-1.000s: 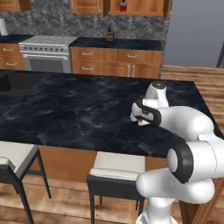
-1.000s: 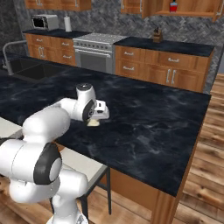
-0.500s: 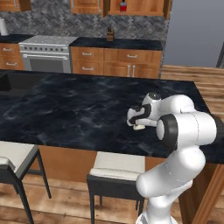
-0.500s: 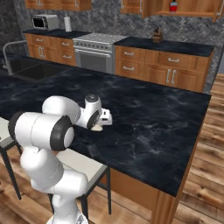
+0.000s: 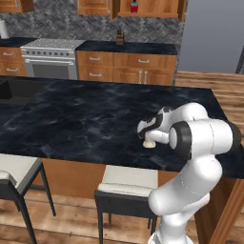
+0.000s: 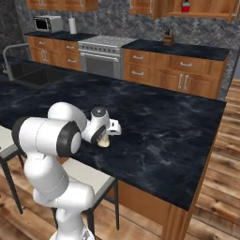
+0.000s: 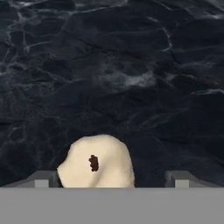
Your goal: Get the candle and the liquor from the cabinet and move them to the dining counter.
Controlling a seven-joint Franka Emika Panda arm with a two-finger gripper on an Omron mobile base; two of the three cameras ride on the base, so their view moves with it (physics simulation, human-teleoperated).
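Candle (image 7: 96, 162) is already on the dining counter (image 5: 81, 119), near its front edge on the side where the stools (image 5: 126, 183) stand, so you can count the first half of the task as nearly done. In the hand view the gripper (image 7: 111, 178) looks straight down on the candle, and its two finger tips stand spread apart: the left one is just beside the wax, the right one is well apart from it, so the candle looks released and not pinched. In both base views the hand is low over the counter, directly above the cream lump (image 6: 103, 142), and it is not yet lifted away. The liquor (image 5: 134, 6) is what remains for you: its red bottle stands on the open shelf of the cabinet (image 6: 206, 9) on the far wall, above the narrow counter (image 5: 128, 46) with the knife block (image 6: 168, 37). My judgement is that you are about halfway: the hand must rise clear, then the base must go to the cabinet and bring the bottle back here.
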